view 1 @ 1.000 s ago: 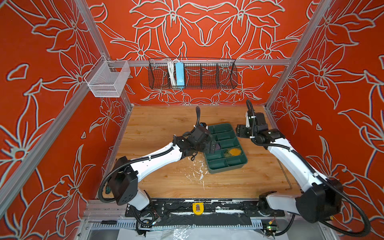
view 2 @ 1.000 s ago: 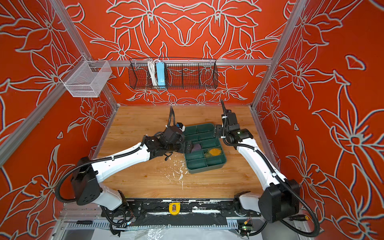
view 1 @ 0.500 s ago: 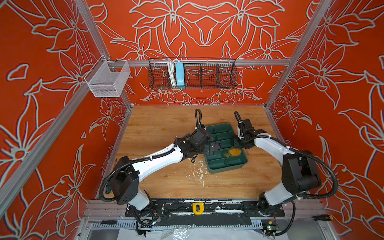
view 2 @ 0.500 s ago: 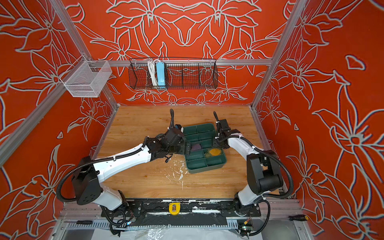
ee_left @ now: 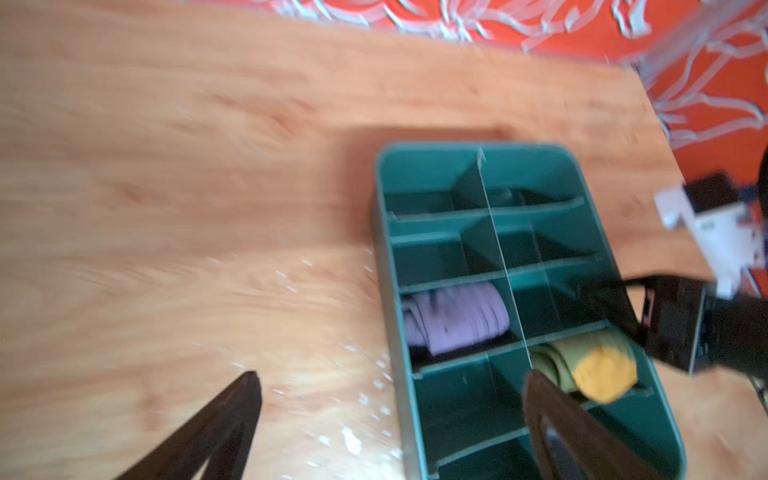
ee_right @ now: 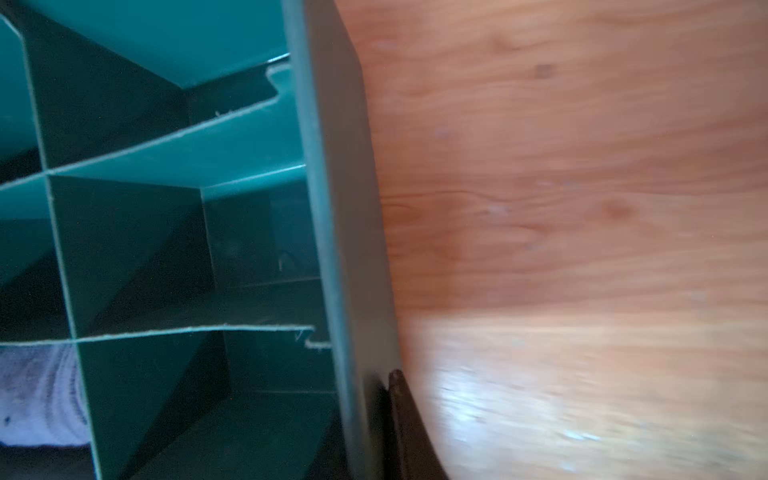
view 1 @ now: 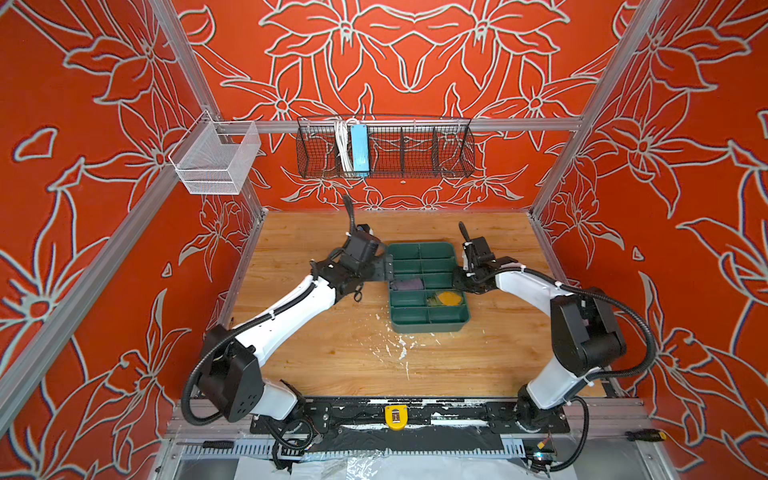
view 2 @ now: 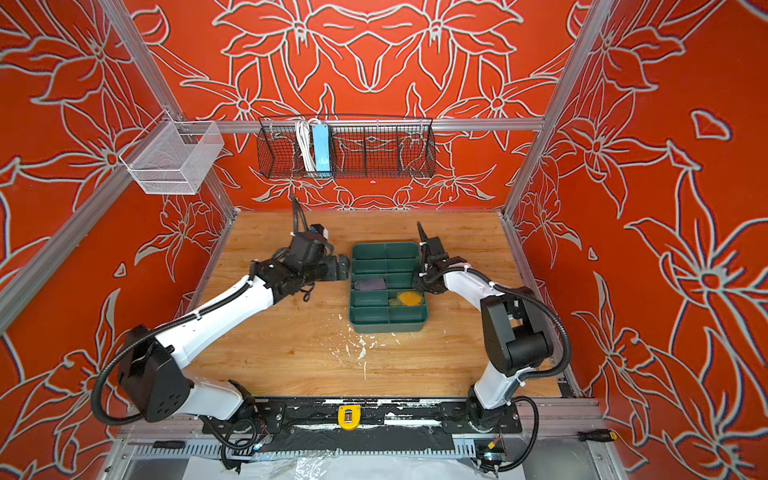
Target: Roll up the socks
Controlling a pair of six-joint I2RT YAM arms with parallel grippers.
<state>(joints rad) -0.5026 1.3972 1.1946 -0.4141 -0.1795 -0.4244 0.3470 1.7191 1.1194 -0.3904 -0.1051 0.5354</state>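
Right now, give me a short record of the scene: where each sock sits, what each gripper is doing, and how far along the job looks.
container: green divided organizer, ten compartments, on the wooden table
purple sock: rolled up, left column, middle row
olive-and-mustard sock: rolled up, right column, second row from the front
left gripper: open, empty, beside the organizer's left wall
right gripper: at the organizer's right wall, one finger against its outer face; grip unclear
task state: both socks rolled and in compartments
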